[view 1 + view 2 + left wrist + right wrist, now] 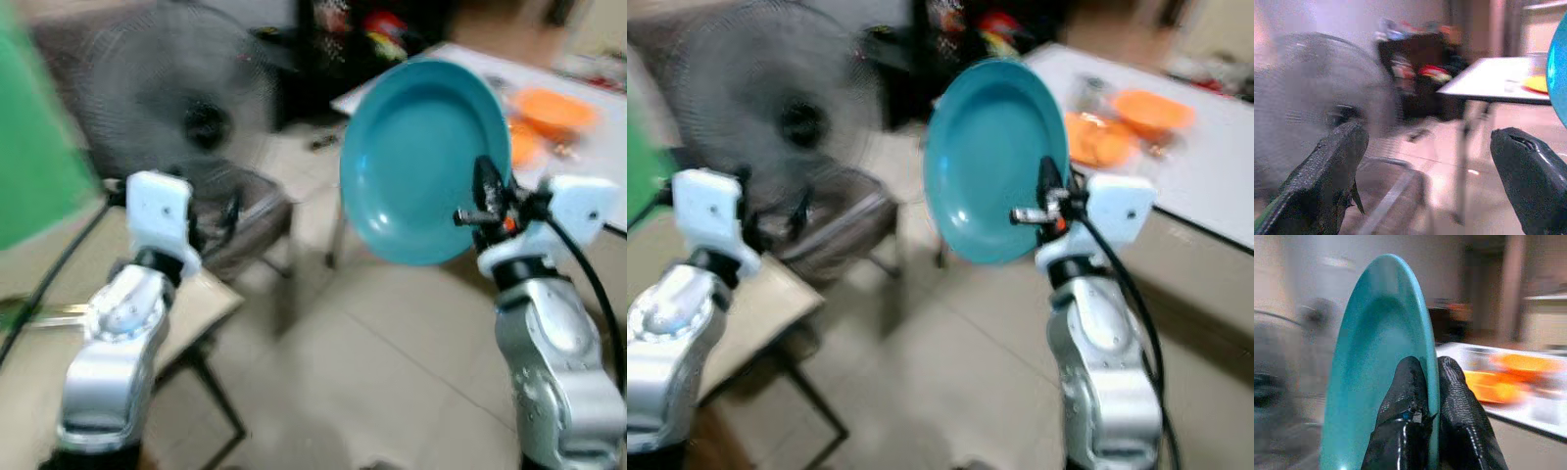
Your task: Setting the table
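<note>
While the right gripper (1422,396) pinches the rim of the teal plate (421,157), holding it on edge in the air for carrying, the white table (1215,186) with orange dishes (1156,113) lies ahead; the left gripper (1425,181) gapes empty.

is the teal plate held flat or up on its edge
On its edge. The teal plate stands nearly vertical, its hollow face turned toward the robot's left, with the right gripper pinching its rim between both fingers.
</note>
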Available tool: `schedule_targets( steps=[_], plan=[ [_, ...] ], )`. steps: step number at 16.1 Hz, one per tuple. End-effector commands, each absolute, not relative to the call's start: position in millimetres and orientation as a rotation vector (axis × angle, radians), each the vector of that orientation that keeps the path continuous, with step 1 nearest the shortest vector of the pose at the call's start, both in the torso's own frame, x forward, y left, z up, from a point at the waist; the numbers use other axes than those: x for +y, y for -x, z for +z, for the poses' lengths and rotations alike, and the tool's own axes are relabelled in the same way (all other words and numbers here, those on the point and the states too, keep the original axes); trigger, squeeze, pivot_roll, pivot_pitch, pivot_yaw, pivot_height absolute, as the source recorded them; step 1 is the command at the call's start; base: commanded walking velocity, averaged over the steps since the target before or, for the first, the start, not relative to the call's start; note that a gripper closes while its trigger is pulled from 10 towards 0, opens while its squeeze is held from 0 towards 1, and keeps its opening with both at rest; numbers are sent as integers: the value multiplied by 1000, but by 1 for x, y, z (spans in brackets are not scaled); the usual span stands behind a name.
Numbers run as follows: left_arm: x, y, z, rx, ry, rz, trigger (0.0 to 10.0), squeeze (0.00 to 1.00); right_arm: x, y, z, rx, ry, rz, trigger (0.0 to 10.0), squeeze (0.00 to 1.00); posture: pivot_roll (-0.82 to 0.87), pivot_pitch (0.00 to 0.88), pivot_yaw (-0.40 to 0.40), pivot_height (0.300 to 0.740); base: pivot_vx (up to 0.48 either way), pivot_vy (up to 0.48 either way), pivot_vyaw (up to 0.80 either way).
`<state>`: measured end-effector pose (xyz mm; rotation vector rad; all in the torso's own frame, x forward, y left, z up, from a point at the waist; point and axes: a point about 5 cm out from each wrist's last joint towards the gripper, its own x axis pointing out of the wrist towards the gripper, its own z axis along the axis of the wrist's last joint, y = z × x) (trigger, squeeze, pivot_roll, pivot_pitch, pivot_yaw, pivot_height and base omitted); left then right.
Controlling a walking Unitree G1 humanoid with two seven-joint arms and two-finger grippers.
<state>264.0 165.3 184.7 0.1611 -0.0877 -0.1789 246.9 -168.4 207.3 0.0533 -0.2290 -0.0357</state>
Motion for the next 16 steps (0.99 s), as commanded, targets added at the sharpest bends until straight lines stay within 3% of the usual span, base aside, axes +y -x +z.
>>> schedule_targets(
  steps=[1, 5, 8, 11, 12, 16],
  plan=[
    [169, -263, 189, -112, -179, -153, 10000, 0, -167, -246, 215, -269, -52, -36, 10000, 0, 121, 0, -14, 740, 0, 0, -800],
    [164, -260, 191, -216, -83, -108, 10000, 0, -168, -248, 205, -211, -91, -47, 10000, 0, 118, 0, -23, 740, 0, 0, -800],
    [168, -261, 190, -193, -105, -57, 10000, 0, -169, -249, 205, -206, -122, -58, 10000, 0, 120, 0, -27, 740, 0, 0, -800],
    [183, -265, 190, -209, -234, 44, 10000, 0, -171, -248, 202, -189, -124, -84, 10000, 0, 113, 0, -21, 740, 0, 0, -800],
    [180, -264, 184, -162, -217, -73, 10000, 0, -175, -248, 199, -194, -76, -136, 10000, 0, 106, 0, -17, 740, 0, 0, -800],
    [170, -261, 176, -114, -172, -147, 10000, 0, -172, -247, 171, -19, -69, -83, 10000, 0, 106, 0, -19, 740, 0, 0, -711]
  ],
)
